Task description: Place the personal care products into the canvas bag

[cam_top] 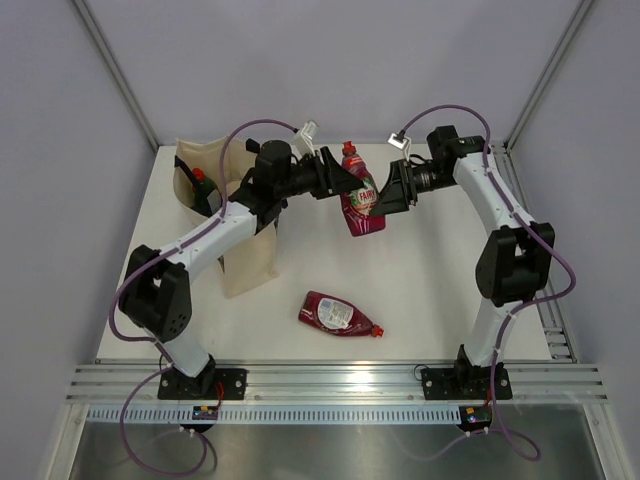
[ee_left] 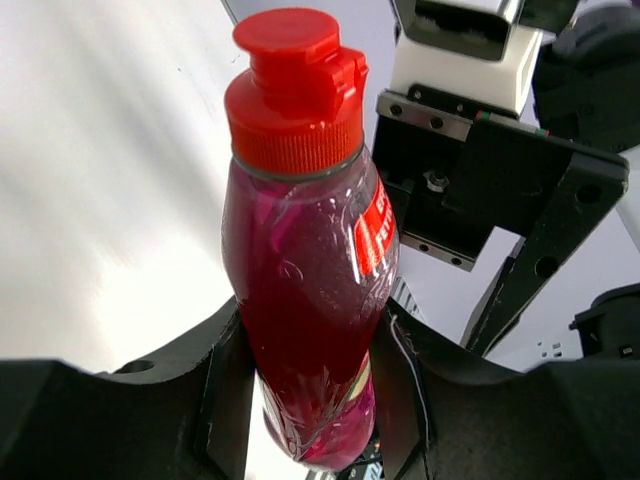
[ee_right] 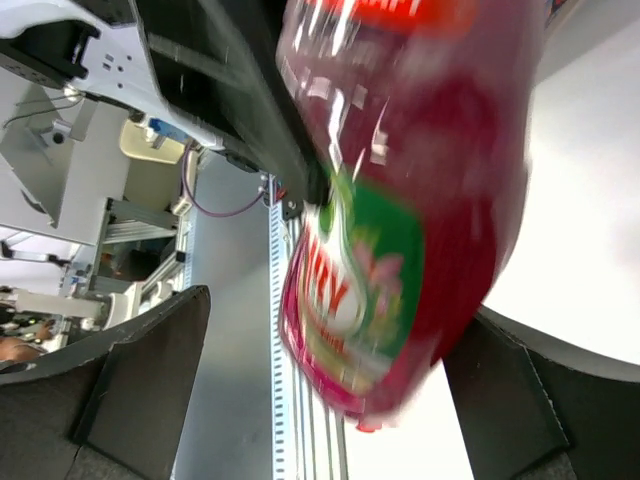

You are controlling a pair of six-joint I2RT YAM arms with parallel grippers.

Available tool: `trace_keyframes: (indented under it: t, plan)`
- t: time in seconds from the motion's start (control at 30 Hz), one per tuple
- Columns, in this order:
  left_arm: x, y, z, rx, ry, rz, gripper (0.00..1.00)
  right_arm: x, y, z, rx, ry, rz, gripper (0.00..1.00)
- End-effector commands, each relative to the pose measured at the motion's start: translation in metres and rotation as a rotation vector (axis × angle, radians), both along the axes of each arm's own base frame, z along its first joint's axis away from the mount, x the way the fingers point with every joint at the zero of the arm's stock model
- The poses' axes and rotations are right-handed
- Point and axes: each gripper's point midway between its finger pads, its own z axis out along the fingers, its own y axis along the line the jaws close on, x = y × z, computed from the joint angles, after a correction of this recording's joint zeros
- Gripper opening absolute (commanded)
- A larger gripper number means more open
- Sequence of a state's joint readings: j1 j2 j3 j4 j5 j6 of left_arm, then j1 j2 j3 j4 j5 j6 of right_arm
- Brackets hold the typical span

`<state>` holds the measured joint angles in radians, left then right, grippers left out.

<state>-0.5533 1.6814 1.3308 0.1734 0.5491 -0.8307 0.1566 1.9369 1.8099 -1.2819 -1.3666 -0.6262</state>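
As the left end effector pinched the dark red bottle, the right end effector gaped; I favoured a slow carry above the table.

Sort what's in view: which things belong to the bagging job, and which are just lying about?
Job: canvas bag; red-capped bottle inside it; raised dark red bottle; lying dark red bottle.
Not job: table; aluminium rails.

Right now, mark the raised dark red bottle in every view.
Top external: dark red bottle centre, between left gripper and right gripper.
Left wrist: fills the middle, clamped by left gripper.
Right wrist: blurred, upper centre.
Shared landmark: its label.
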Motion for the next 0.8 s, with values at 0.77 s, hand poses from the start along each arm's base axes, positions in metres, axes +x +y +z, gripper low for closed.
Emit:
trace_keyframes:
  t: [0.77]
  plan:
    - [0.02,0.277,0.142,-0.034,-0.308,0.581,0.0,0.016,-0.013,0.001,-0.346,-0.34,-0.222,0.99]
